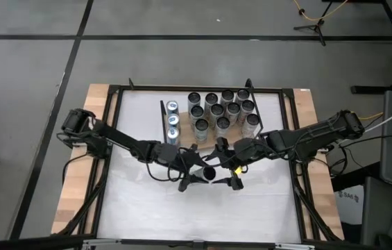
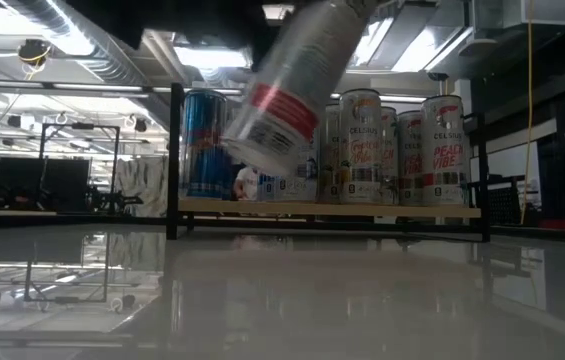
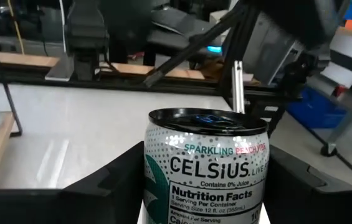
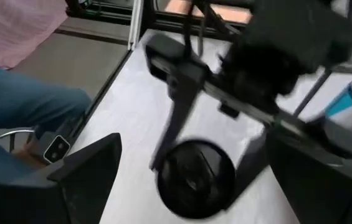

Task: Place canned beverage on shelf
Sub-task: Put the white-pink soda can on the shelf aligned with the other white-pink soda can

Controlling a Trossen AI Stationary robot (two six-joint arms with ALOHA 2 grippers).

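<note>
Slippage is the risk: the left gripper [image 1: 197, 173] clamps a tilted can [image 3: 204, 168] above the table, shelf [image 1: 206, 142] at twelve o'clock, while the right gripper [image 1: 232, 173] gapes wide, empty, beside it.

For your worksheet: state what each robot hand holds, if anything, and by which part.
The left hand grips a Celsius can by its sides, lifted and tilted. The right hand is open, holding nothing.

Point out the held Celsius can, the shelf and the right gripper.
Celsius can [image 3: 205, 168]: left wrist view, on its printed label.
Shelf [image 2: 362, 210]: low view, on the board's front edge.
Right gripper [image 1: 236, 177]: high view, between its fingertips.
</note>
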